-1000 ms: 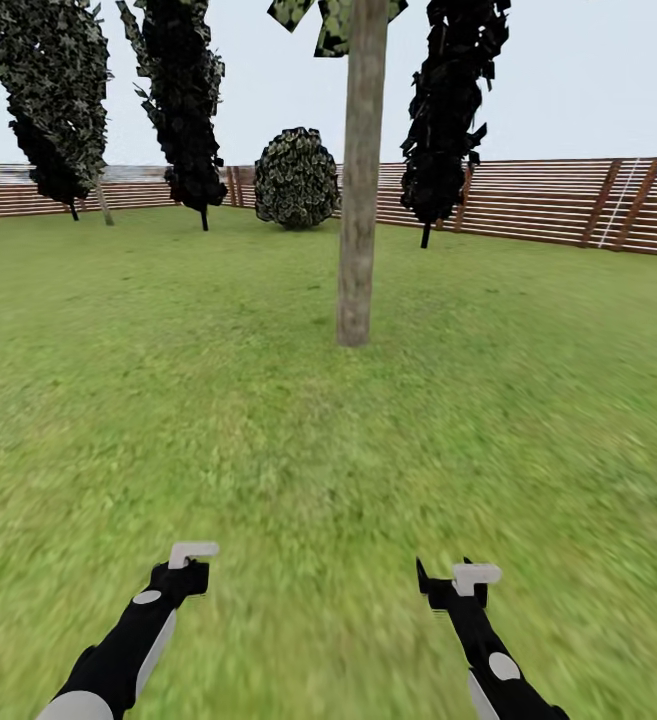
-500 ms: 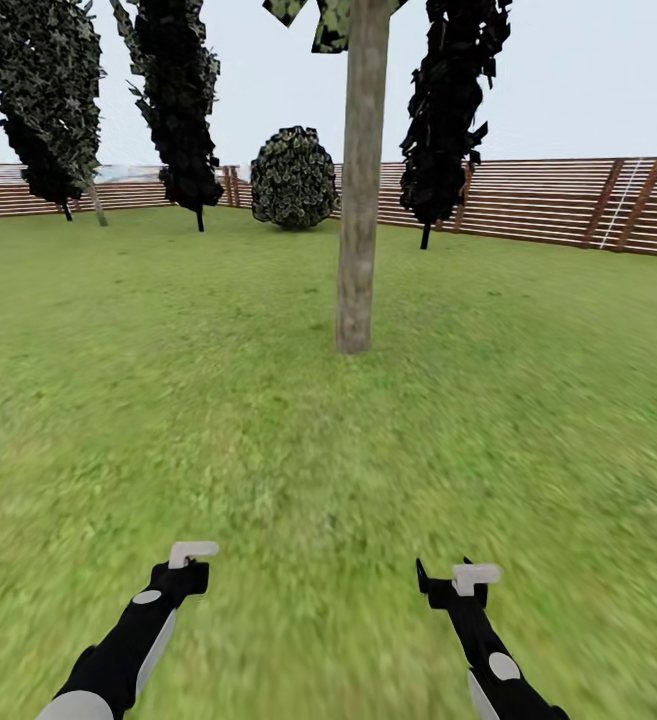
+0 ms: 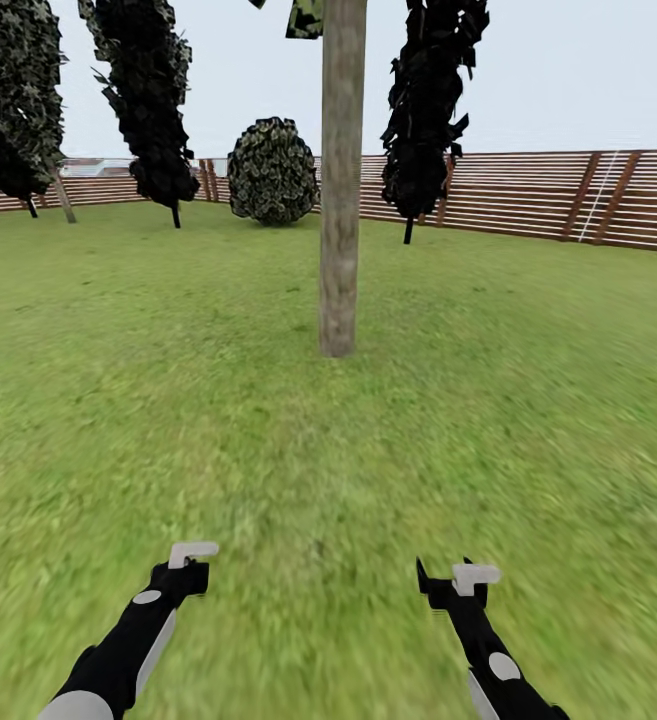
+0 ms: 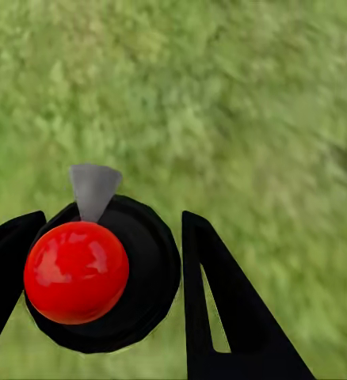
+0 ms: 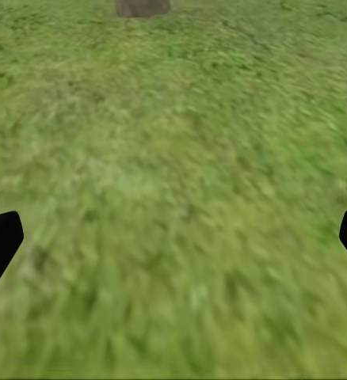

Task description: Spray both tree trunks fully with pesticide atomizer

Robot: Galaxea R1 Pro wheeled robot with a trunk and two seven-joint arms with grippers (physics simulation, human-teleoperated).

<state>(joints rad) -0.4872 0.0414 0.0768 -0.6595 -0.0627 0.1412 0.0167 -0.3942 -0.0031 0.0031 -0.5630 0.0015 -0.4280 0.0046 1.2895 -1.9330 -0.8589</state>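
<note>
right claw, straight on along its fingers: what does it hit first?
The grass, most likely. The right claw points forward and down at open lawn, and the tree trunk lies well off that line, further on. Depth is hard to judge, but nothing else shows in the way.

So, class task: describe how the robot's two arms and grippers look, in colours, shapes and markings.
Both arms are black with pale grey oval patches. The left gripper and right gripper end in pale grey L-shaped fingers in the head view. In the left wrist view the fingers look black, flat and tapering, one with a triangular cut-out.
</note>
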